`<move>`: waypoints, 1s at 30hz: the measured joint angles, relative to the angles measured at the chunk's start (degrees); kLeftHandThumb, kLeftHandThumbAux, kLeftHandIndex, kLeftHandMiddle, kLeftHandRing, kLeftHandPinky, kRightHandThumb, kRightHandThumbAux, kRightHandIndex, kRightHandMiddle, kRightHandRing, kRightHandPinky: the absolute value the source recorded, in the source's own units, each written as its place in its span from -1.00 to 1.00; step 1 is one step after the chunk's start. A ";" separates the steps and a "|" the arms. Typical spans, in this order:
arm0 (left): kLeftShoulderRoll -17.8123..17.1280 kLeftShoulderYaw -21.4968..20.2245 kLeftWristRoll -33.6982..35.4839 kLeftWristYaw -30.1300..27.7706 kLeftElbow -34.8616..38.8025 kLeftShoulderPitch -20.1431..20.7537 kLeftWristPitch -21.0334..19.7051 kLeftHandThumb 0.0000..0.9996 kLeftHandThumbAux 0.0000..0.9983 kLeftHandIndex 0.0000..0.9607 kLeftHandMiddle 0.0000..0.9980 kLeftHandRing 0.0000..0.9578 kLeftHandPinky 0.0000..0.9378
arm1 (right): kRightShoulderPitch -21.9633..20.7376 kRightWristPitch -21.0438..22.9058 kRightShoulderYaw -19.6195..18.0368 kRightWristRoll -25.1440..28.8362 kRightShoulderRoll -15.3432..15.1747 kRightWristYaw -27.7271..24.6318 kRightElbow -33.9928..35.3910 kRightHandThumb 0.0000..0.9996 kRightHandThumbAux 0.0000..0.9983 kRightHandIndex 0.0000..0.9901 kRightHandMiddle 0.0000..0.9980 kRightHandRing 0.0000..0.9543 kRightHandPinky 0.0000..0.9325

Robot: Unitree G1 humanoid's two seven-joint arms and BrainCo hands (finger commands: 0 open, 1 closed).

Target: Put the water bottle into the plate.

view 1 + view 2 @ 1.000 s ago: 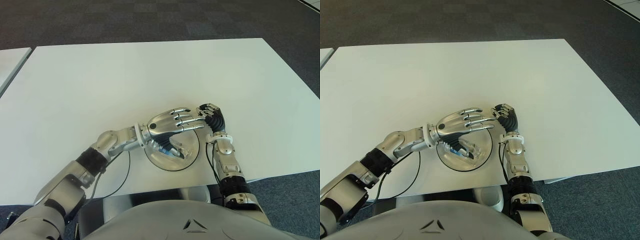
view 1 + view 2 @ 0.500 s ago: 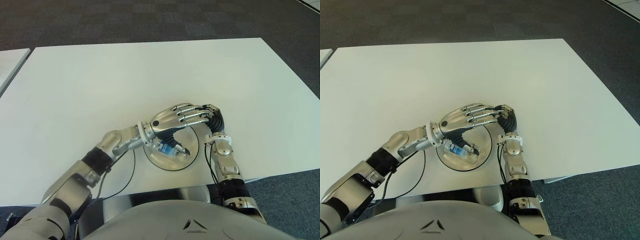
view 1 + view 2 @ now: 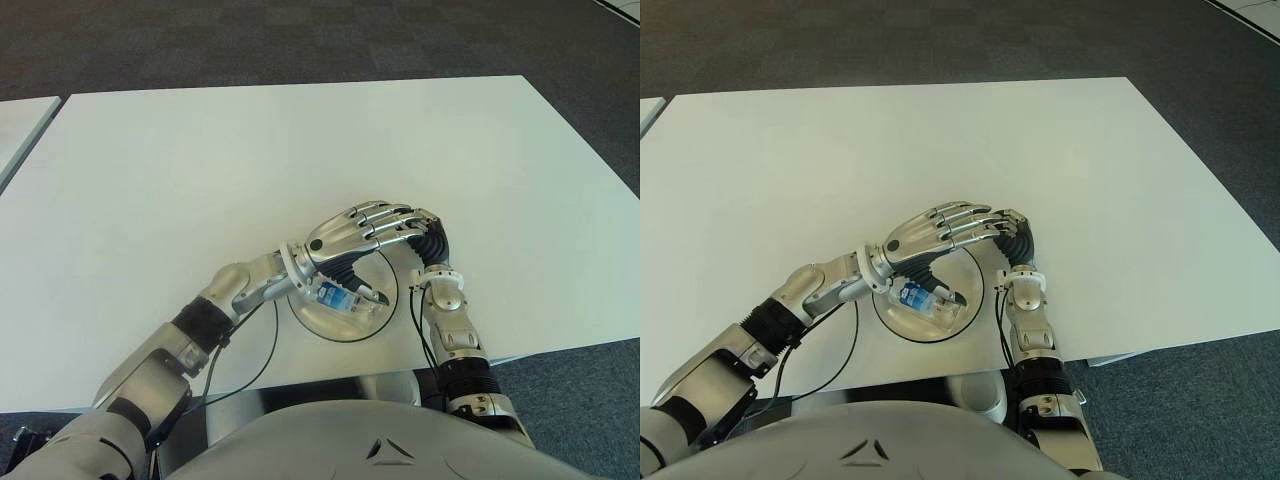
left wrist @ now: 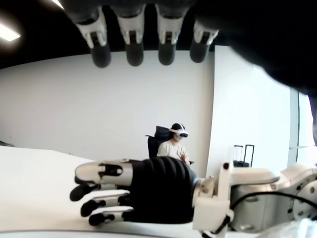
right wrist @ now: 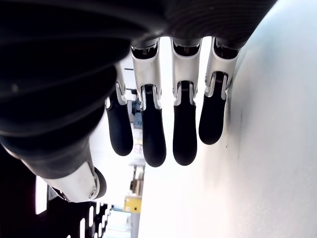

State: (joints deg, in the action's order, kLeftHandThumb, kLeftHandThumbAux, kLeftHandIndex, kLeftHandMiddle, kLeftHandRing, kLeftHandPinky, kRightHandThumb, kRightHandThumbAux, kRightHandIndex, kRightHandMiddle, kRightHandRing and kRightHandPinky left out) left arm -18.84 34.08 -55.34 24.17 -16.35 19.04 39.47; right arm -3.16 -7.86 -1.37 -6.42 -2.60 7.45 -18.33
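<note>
The small clear water bottle (image 3: pixel 341 298) with a blue label lies on its side inside the round glass plate (image 3: pixel 328 335) near the table's front edge. My left hand (image 3: pixel 366 229) hovers just above the plate's far side, fingers spread and holding nothing; its fingertips (image 4: pixel 134 48) hang free in the left wrist view. My right hand (image 3: pixel 429 236) shows immediately right of the plate, fingers (image 5: pixel 164 130) relaxed and empty. It also appears in the left wrist view as the right hand (image 4: pixel 139 191).
The white table (image 3: pixel 300 150) stretches far and wide beyond the plate. A black cable (image 3: pixel 254 352) loops by the front edge under my left forearm. A second table's corner (image 3: pixel 18 122) shows at far left. A seated person (image 4: pixel 175 145) with a headset is in the background.
My left hand has lifted off the bottle and opened, shifting slightly right. The bottle still lies partly covered in the plate. The right hand has stayed put.
</note>
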 measured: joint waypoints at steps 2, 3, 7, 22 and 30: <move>0.41 -0.30 0.85 0.79 -0.11 -0.22 0.15 -0.72 -0.31 -1.00 -1.00 -1.00 -0.93 | 0.00 0.00 -0.05 0.12 -0.06 -0.31 0.00 0.41 0.46 -0.13 -0.04 0.15 0.24; 0.57 -0.48 1.39 1.11 -0.19 -0.34 0.35 -0.71 -0.32 -1.00 -1.00 -1.00 -0.93 | 0.00 0.00 -0.08 0.19 -0.09 -0.47 0.00 0.41 0.46 -0.13 -0.04 0.15 0.24; 1.42 -1.87 4.84 2.26 -0.68 -1.46 1.73 -0.67 -0.33 -1.00 -1.00 -1.00 -0.97 | -0.01 0.01 -0.28 1.05 -0.14 -1.24 0.00 0.41 0.46 -0.13 -0.01 0.16 0.24; 8.37 -12.01 24.88 3.25 -5.07 -8.90 5.00 -0.83 -0.22 -1.00 -1.00 -1.00 -1.00 | -1.70 -3.07 -1.60 2.72 -1.09 -3.77 -4.28 0.42 0.46 -0.13 0.13 0.23 0.31; 13.20 -18.26 33.83 2.48 -4.56 -14.04 1.46 -0.90 -0.13 -1.00 -1.00 -1.00 -1.00 | -2.35 -6.35 -2.07 4.29 -1.45 -6.56 -6.98 0.42 0.46 -0.13 0.16 0.25 0.29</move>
State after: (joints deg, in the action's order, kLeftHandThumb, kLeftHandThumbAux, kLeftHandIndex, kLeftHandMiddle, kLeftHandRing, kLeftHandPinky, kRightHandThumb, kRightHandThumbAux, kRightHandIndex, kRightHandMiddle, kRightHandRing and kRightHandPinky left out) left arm -5.64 15.82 -21.51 26.65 -20.91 5.00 40.94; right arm -5.51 -14.21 -3.45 -2.13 -4.05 0.90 -25.31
